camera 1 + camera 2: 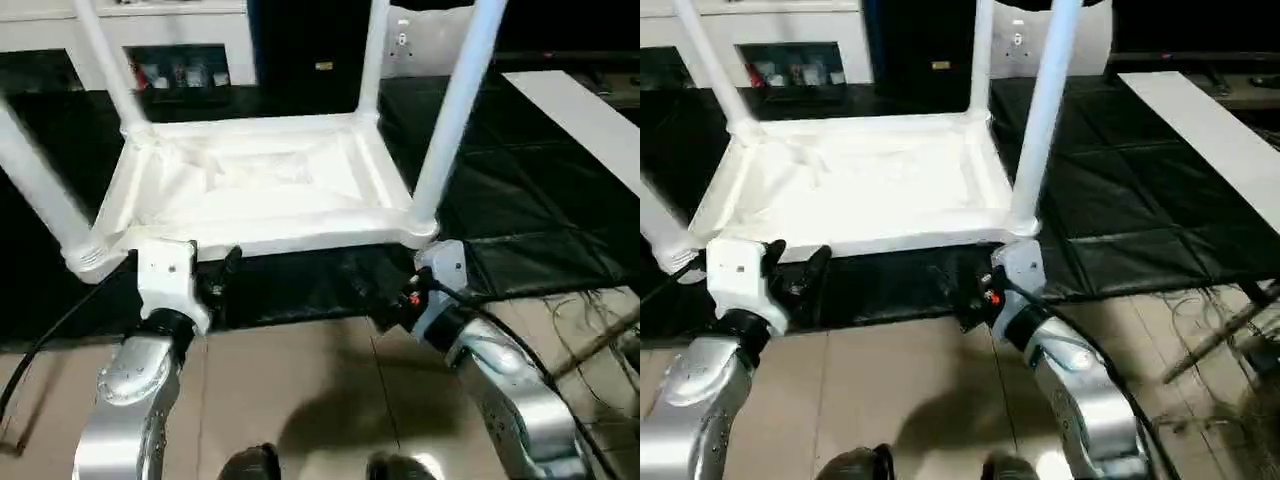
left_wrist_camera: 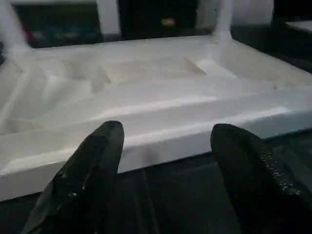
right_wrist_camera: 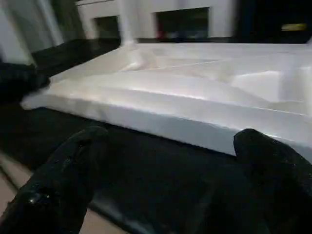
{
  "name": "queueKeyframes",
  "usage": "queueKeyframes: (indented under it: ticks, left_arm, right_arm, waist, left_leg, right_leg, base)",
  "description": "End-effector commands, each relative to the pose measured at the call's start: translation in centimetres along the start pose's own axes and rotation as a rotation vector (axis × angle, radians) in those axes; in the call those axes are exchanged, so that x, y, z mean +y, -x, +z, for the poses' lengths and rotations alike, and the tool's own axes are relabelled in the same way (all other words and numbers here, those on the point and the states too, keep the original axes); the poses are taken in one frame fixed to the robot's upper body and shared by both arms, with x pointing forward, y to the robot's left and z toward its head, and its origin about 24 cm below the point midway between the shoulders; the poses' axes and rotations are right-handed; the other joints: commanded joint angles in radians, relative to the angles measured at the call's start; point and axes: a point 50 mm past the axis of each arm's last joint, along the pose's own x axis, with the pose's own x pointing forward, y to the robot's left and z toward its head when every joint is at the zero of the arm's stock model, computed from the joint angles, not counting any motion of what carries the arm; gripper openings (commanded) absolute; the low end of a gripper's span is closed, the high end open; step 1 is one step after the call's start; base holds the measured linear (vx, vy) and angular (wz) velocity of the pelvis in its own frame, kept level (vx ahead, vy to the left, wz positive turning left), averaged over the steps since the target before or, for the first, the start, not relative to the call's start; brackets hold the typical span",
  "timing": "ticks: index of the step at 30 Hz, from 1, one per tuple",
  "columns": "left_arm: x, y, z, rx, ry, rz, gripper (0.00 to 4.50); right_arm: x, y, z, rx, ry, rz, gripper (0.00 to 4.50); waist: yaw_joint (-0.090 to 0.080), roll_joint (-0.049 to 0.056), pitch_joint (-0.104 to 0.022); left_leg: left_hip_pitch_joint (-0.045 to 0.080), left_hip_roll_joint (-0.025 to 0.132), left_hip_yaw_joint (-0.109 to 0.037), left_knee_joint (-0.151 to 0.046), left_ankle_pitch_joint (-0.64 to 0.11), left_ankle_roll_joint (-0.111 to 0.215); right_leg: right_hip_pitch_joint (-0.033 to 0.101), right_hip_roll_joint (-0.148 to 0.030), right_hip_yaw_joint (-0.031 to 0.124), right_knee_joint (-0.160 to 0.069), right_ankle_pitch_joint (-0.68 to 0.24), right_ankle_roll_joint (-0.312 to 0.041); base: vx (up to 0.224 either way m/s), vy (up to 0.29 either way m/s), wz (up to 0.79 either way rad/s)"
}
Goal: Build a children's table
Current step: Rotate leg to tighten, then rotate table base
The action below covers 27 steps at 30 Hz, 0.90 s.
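Nearest the robot, the left gripper (image 1: pixel 215 275) and the right gripper (image 3: pixel 170 180) are held low over the edge of the black floor mat (image 1: pixel 560 190), each just short of the near rim of the upturned table top (image 1: pixel 250 180); in both wrist views the two black fingers are seen spread wide apart with nothing between them, the white rim lying just beyond the fingertips (image 2: pixel 105 141). The children's table lies upside down on the mat, ribbed underside up, and all four legs appear seated in the corner sockets: the near-left leg (image 1: pixel 35 180) and near-right leg (image 1: pixel 455 110) rise just beyond the grippers, the far-left leg (image 1: pixel 105 60) and far-right leg (image 1: pixel 372 55) beyond them, with white cabinets (image 1: pixel 150 40) at the back. The assembly is judged nearly finished, the step in hand most likely being a grasp of the near rim so that the table can be turned upright. For this to go well, both grippers should be brought forward evenly until the rim sits deep between the fingers, and closed together, not one before the other, so that the top is not skewed. The grips are best kept inboard of the near corner sockets, clear of the two near legs, which lean outward in these views and could be knocked loose. The lift should be slow and level, since the smooth plastic rim may slip and the long legs will swing wide toward the cabinets.
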Motion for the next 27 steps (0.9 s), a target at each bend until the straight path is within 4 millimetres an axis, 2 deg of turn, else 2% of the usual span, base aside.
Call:
queueKeyframes:
  ticks: [1, 2, 3, 4, 5, 6, 7, 8, 9, 10, 11, 12, 13, 14, 15, 16, 17, 18, 19, 20, 21, 22, 23, 24, 25, 26, 27]
  left_arm:
    - [0.3, 0.5, -0.6, 0.027, 0.008, 0.018, 3.19]
    - [0.3, 0.5, -0.7, 0.027, 0.010, 0.011, 3.19]
    - [0.2, 0.5, -0.7, 0.026, 0.011, 0.010, 3.19]
    - [0.2, 0.5, -0.7, 0.026, 0.012, 0.008, 3.19]
    - [0.2, 0.5, -0.7, 0.026, 0.013, 0.005, 3.19]
    - [0.1, 0.5, -0.7, 0.026, 0.014, 0.001, 3.19]
    - [0.1, 0.5, -0.7, 0.027, 0.014, -0.001, 3.19]
    - [-0.1, 0.5, -0.8, 0.031, 0.015, -0.020, 3.19]
    - [-0.1, 0.5, -0.8, 0.032, 0.014, -0.027, 3.19]
    - [-0.2, 0.5, -0.8, 0.034, 0.016, -0.037, 3.19]
    - [-0.3, 0.5, -0.9, 0.035, 0.017, -0.046, 3.19]
    - [-0.4, 0.5, -0.9, 0.036, 0.018, -0.056, 3.19]
    - [-0.4, 0.5, -0.9, 0.036, 0.018, -0.056, 3.19]
    - [-0.4, 0.5, -0.9, 0.036, 0.019, -0.060, 3.19]
    - [-0.5, 0.5, -1.0, 0.037, 0.019, -0.062, 3.19]
    - [-0.6, 0.5, -1.0, 0.040, 0.018, -0.073, 3.19]
    - [-0.6, 0.5, -1.1, 0.043, 0.018, -0.081, 3.19]
    - [-0.7, 0.5, -1.2, 0.045, 0.018, -0.087, 3.19]
    - [-0.7, 0.5, -1.2, 0.046, 0.018, -0.089, 3.19]
    - [-0.8, 0.5, -1.2, 0.047, 0.018, -0.091, 3.19]
    - [-0.8, 0.5, -1.2, 0.047, 0.018, -0.093, 3.19]
    - [-0.8, 0.5, -1.2, 0.047, 0.018, -0.093, 3.19]
    - [-0.8, 0.5, -1.3, 0.048, 0.018, -0.095, 3.19]
    - [-0.9, 0.5, -1.3, 0.048, 0.019, -0.097, 3.19]
    - [-0.9, 0.5, -1.3, 0.048, 0.019, -0.097, 3.19]
    - [-0.9, 0.6, -1.4, 0.050, 0.020, -0.097, 3.19]
    - [-0.9, 0.6, -1.4, 0.050, 0.020, -0.097, 3.19]
  right_arm:
    - [0.5, -0.4, 0.5, -0.009, 0.020, 0.032, 4.50]
    - [0.3, -0.4, 0.5, -0.014, 0.022, 0.015, 4.50]
    - [0.3, -0.4, 0.5, -0.014, 0.023, 0.010, 4.50]
    - [0.2, -0.4, 0.5, -0.014, 0.024, 0.002, 4.50]
    - [0.1, -0.4, 0.5, -0.013, 0.025, 0.001, 4.50]
    - [0.1, -0.4, 0.5, -0.012, 0.026, 0.001, 4.50]
    - [0.1, -0.4, 0.5, -0.012, 0.026, 0.001, 4.50]
    - [0.0, -0.4, 0.5, -0.013, 0.031, -0.003, 4.50]
    - [0.0, -0.4, 0.5, -0.013, 0.032, -0.004, 4.50]
    - [0.0, -0.3, 0.6, -0.013, 0.035, -0.005, 4.50]
    - [0.0, -0.3, 0.6, -0.013, 0.037, -0.006, 4.50]
    - [0.0, -0.3, 0.6, -0.013, 0.038, -0.006, 4.50]
    - [0.0, -0.3, 0.6, -0.013, 0.038, -0.006, 4.50]
    - [0.0, -0.3, 0.6, -0.013, 0.039, -0.006, 4.50]
    - [0.0, -0.2, 0.5, -0.013, 0.039, -0.006, 4.50]
    - [0.0, -0.2, 0.5, -0.013, 0.040, -0.007, 4.50]
    - [0.0, -0.2, 0.5, -0.013, 0.042, -0.007, 4.50]
    - [0.0, -0.1, 0.5, -0.010, 0.049, -0.006, 4.50]
    - [0.0, -0.1, 0.5, -0.008, 0.055, -0.006, 4.50]
    - [0.0, -0.1, 0.5, -0.007, 0.057, -0.005, 4.50]
    - [0.0, -0.1, 0.5, -0.006, 0.060, -0.005, 4.50]
    - [0.0, -0.1, 0.5, -0.006, 0.060, -0.005, 4.50]
    - [0.0, -0.1, 0.5, -0.006, 0.061, -0.004, 4.50]
    - [-0.1, 0.0, 0.5, -0.007, 0.062, -0.002, 4.50]
    - [-0.1, 0.0, 0.5, -0.007, 0.062, -0.002, 4.50]
    - [-0.1, 0.0, 0.5, -0.005, 0.064, 0.002, 4.50]
    - [-0.1, 0.0, 0.5, -0.005, 0.064, 0.003, 4.50]
  waist:
    - [-0.018, -0.050, -0.056]
    - [-0.019, 0.004, -0.013]
    - [-0.002, 0.009, 0.000]
    - [0.005, 0.015, 0.000]
    - [0.005, 0.030, -0.006]
    - [-0.018, 0.045, -0.008]
    - [-0.039, 0.073, -0.038]
    - [-0.052, 0.084, -0.045]
    - [-0.073, 0.074, -0.044]
    - [-0.082, 0.067, -0.042]
    - [-0.088, 0.043, -0.039]
    - [-0.074, 0.015, -0.051]
    - [-0.065, 0.009, -0.056]
    - [-0.041, 0.002, -0.083]
    - [-0.040, 0.008, -0.086]
    - [-0.037, 0.023, -0.093]
    - [-0.050, 0.063, -0.093]
    - [-0.101, 0.087, -0.105]
    - [-0.112, 0.101, -0.110]
    - [-0.110, 0.091, -0.116]
    - [-0.103, 0.080, -0.102]
    - [-0.107, 0.072, -0.105]
    - [-0.102, 0.051, -0.101]
    - [-0.098, -0.001, -0.096]
    - [-0.080, -0.042, -0.099]
    - [-0.050, -0.016, -0.090]
    - [-0.048, -0.022, -0.080]
  left_leg:
    - [0.088, -0.013, -0.055, 0.145, -0.160, 0.023]
    - [0.031, -0.014, -0.090, 0.168, -0.044, 0.085]
    - [0.061, -0.020, -0.117, 0.171, -0.146, 0.051]
    - [0.096, -0.003, -0.124, 0.150, -0.227, 0.031]
    - [0.183, 0.035, -0.117, 0.053, -0.458, -0.002]
    - [0.187, 0.068, -0.140, -0.014, -0.625, -0.027]
    - [0.183, 0.126, -0.199, -0.098, -0.718, -0.037]
    - [0.185, 0.122, -0.215, -0.116, -0.675, 0.030]
    - [0.187, 0.112, -0.212, -0.114, -0.611, 0.124]
    - [0.182, 0.104, -0.210, -0.112, -0.578, 0.171]
    - [0.150, 0.063, -0.168, -0.091, -0.517, 0.207]
    - [0.089, -0.004, -0.096, -0.021, -0.374, 0.202]
    - [0.044, -0.021, -0.092, 0.018, -0.247, 0.206]
    - [-0.003, -0.010, -0.102, 0.089, -0.079, 0.199]
    - [-0.047, -0.007, -0.112, 0.091, 0.018, 0.178]
    - [-0.044, -0.002, -0.114, 0.067, 0.068, 0.170]
    - [0.002, 0.022, -0.113, -0.006, 0.159, 0.170]
    - [0.137, 0.085, -0.197, -0.028, 0.238, 0.333]
    - [0.213, 0.123, -0.239, -0.019, 0.246, 0.425]
    - [0.221, 0.157, -0.274, -0.007, 0.382, 0.536]
    - [0.174, 0.147, -0.223, -0.022, 0.400, 0.525]
    - [0.168, 0.137, -0.213, -0.029, 0.376, 0.521]
    - [0.150, 0.098, -0.170, -0.033, 0.245, 0.485]
    - [0.105, 0.014, -0.123, -0.012, 0.004, 0.387]
    - [0.055, -0.055, -0.092, 0.033, -0.115, 0.325]
    - [0.026, -0.050, -0.106, 0.124, -0.132, 0.222]
    - [0.011, -0.044, -0.113, 0.135, -0.069, 0.129]
  right_leg:
    - [-0.090, -0.131, 0.065, -0.276, -1.027, 0.031]
    - [-0.049, -0.155, 0.151, -0.316, -1.124, -0.060]
    - [0.004, -0.119, 0.167, -0.279, -1.033, -0.153]
    - [0.006, -0.118, 0.146, -0.264, -0.945, -0.178]
    - [-0.029, -0.034, 0.081, -0.221, -0.694, -0.218]
    - [-0.042, 0.021, 0.047, -0.165, -0.528, -0.209]
    - [-0.013, 0.031, 0.029, -0.065, -0.139, -0.166]
    - [-0.021, 0.029, 0.008, -0.039, 0.046, -0.106]
    - [-0.028, 0.017, 0.000, -0.045, 0.103, -0.063]
    - [-0.026, 0.008, 0.005, -0.056, 0.110, -0.051]
    - [0.006, -0.026, 0.035, -0.128, 0.101, -0.058]
    - [0.087, -0.077, 0.104, -0.202, -0.016, -0.160]
    - [0.139, -0.106, 0.128, -0.226, -0.111, -0.190]
    - [0.193, -0.155, 0.173, -0.249, -0.142, -0.265]
    - [0.210, -0.124, 0.152, -0.227, 0.023, -0.317]
    - [0.199, -0.092, 0.126, -0.213, 0.113, -0.325]
    - [0.147, -0.014, 0.042, -0.181, 0.176, -0.283]
    - [0.037, 0.060, -0.018, -0.091, 0.114, -0.173]
    - [-0.053, 0.049, -0.015, -0.044, 0.004, -0.129]
    - [-0.092, 0.026, -0.001, 0.007, -0.044, -0.019]
    - [-0.106, 0.016, 0.006, 0.029, 0.027, 0.047]
    - [-0.106, 0.012, 0.009, 0.026, 0.061, 0.061]
    - [-0.099, 0.006, 0.023, -0.025, 0.140, 0.038]
    - [-0.035, -0.031, 0.074, -0.140, 0.184, -0.011]
    - [0.031, -0.049, 0.127, -0.189, 0.053, 0.001]
    - [0.086, -0.161, 0.191, -0.235, -0.217, -0.103]
    - [0.092, -0.137, 0.165, -0.237, -0.372, -0.147]
  base:
    - [0.065, -0.164, 0.75]
    - [0.109, -0.106, 0.67]
    - [0.109, -0.106, 0.67]
    - [0.021, -0.010, 0.43]
    - [-0.032, 0.004, 0.30]
    - [-0.032, 0.004, 0.30]
    - [0.000, 0.000, 0.00]
    - [0.050, 0.078, -0.12]
    - [0.050, 0.078, -0.12]
    - [0.079, 0.042, -0.10]
    - [0.097, -0.025, 0.04]
    - [0.097, -0.025, 0.04]
    - [0.134, -0.045, 0.03]
    - [0.152, -0.009, -0.10]
    - [0.152, -0.009, -0.10]
    - [0.145, 0.006, -0.02]
    - [0.172, 0.004, -0.04]
    - [0.172, 0.004, -0.04]
    - [0.210, 0.006, 0.01]
    - [0.160, 0.015, 0.13]
    - [0.160, 0.015, 0.13]
    - [0.082, 0.005, 0.08]
    - [0.066, -0.034, 0.00]
    - [0.066, -0.034, 0.00]
    - [0.065, -0.078, 0.02]
    - [0.059, -0.081, -0.05]
    - [0.059, -0.081, -0.05]
